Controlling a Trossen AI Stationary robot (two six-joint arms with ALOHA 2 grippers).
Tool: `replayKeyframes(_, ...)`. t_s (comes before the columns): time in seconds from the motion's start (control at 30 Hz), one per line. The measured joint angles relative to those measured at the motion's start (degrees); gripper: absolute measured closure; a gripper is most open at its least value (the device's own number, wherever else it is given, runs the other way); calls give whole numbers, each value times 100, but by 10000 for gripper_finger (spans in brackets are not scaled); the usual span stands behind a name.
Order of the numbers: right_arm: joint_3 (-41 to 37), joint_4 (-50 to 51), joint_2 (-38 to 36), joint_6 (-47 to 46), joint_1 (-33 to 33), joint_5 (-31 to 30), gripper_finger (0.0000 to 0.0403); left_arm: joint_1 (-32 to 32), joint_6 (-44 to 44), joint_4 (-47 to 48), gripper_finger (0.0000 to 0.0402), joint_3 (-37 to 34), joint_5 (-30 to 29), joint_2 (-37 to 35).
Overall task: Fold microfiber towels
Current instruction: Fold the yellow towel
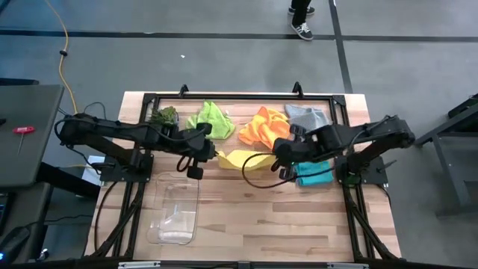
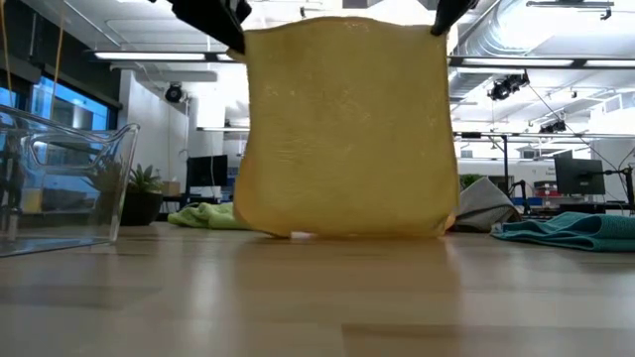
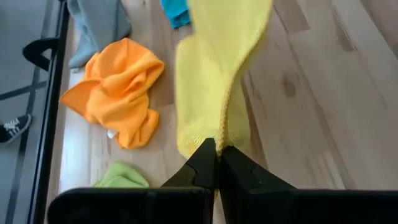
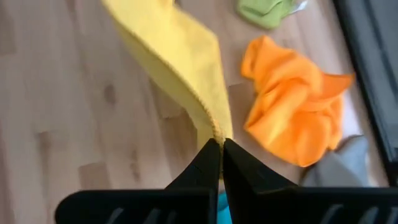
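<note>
You have the yellow towel [image 2: 347, 129] pinched by its two upper corners: the left gripper [image 3: 216, 149] is clamped on one, the right gripper [image 4: 221, 144] on the other, and the cloth hangs between them as a flat sheet, its lower edge touching the table [image 2: 317, 297] directly beneath. It looks light and limp, so expect it to sag or swing; holding the corners taut seems the best way to keep it square. Beyond the grippers lie the orange towel [image 1: 263, 125], green towel [image 1: 211, 118], grey towel [image 1: 308, 115] and, under the right arm, the teal towel [image 1: 314, 176].
</note>
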State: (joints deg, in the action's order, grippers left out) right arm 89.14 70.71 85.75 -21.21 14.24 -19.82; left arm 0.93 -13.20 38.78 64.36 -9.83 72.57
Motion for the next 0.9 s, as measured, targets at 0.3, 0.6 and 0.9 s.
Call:
replayKeyframes(0.3,0,-103,392,-803,605,342,403,-388,1806,-362,402,-139,-64,71)
replayKeyframes(0.6,0,-199,879,-1616,1214,371,403,-1477,3147,-1770,401,-1465,-3,275)
replayKeyframes(0.9,-2,-628,1569,-1795,1539,1297,403,-2273,4797,-2535,401,-1932,70,690)
